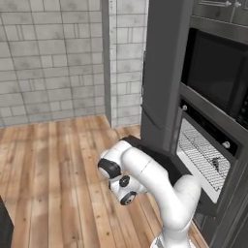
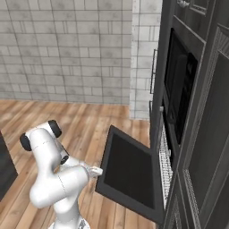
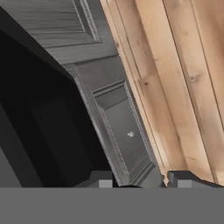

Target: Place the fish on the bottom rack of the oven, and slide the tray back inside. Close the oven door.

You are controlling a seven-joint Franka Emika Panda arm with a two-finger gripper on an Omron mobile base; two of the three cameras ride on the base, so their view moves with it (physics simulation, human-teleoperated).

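Oven door [image 2: 129, 172] hangs partly open, bottom rack [image 1: 203, 157] inside the oven [image 1: 208, 145]. Gripper [image 3: 142, 181] fingers slightly apart, holding nothing, at outer edge of open oven door.

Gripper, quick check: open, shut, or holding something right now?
Gripper: fingertips stand apart with nothing between them, so open and empty, held low beside the half-lowered oven door.
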